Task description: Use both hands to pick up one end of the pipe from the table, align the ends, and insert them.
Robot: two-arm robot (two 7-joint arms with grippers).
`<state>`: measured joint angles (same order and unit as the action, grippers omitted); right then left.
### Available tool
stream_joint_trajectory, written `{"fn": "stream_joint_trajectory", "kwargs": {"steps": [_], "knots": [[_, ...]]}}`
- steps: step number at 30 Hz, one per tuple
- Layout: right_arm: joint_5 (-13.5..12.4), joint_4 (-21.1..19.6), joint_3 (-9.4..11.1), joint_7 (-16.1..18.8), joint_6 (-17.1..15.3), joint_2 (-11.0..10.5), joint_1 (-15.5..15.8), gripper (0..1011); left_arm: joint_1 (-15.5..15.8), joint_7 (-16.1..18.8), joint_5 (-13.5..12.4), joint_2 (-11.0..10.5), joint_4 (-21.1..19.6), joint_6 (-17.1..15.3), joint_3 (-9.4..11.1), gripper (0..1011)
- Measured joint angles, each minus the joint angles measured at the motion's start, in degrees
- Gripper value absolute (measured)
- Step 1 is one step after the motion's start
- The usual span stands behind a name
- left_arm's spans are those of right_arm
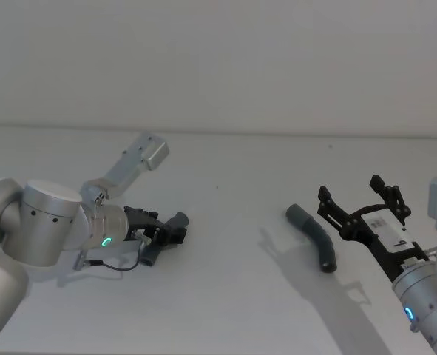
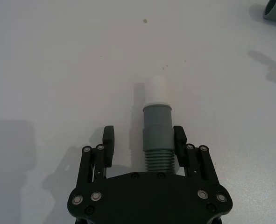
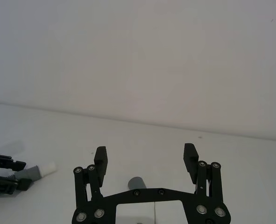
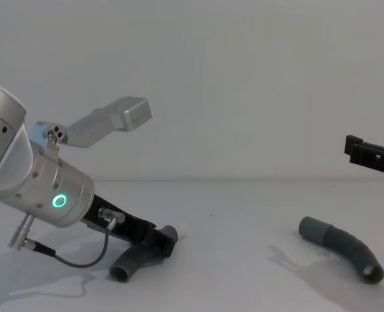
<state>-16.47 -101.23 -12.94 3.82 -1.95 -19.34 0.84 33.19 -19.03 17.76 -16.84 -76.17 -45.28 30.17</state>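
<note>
Pale table (image 1: 225, 296): left gripper (image 2: 144, 133) astride white-tipped piece (image 2: 156, 126), right gripper (image 1: 351, 188) beside curved piece (image 1: 314, 237).

The table (image 1: 225, 296) is plain matte white-grey, with a few tiny dark specks (image 2: 145, 20). The left gripper (image 2: 144, 137) is black with silver screw heads; its wrist (image 4: 49, 188) is silver with a glowing green ring (image 4: 60, 201). The left pipe piece (image 2: 156, 126) is dark grey with a white tip (image 2: 157, 89) and a ribbed band (image 2: 160, 161). The right pipe piece (image 1: 314, 235) is plain dark grey. The right gripper (image 3: 145, 158) is black, with a white label (image 1: 392, 233); its silver wrist (image 1: 425, 296) shows a blue light (image 1: 409, 313).
</note>
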Motion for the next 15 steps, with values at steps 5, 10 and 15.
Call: {"fn": "stream_joint_trajectory", "kwargs": {"steps": [5,10,15], "knots": [[0.0,0.0,0.0,0.0,0.0,0.0,0.0,1001,0.03,-0.03,-0.02,0.05,0.07,-0.08,0.03,714],[-0.01,-0.06,0.01,0.28,-0.28,-0.03,-0.25,1001,0.06,-0.06,-0.03,0.08,0.1,-0.14,0.05,684],[-0.19,-0.35,-0.18,1.54,-2.42,-0.63,-1.57,1001,0.06,-0.1,-0.03,0.1,0.12,-0.17,0.08,649]]}}
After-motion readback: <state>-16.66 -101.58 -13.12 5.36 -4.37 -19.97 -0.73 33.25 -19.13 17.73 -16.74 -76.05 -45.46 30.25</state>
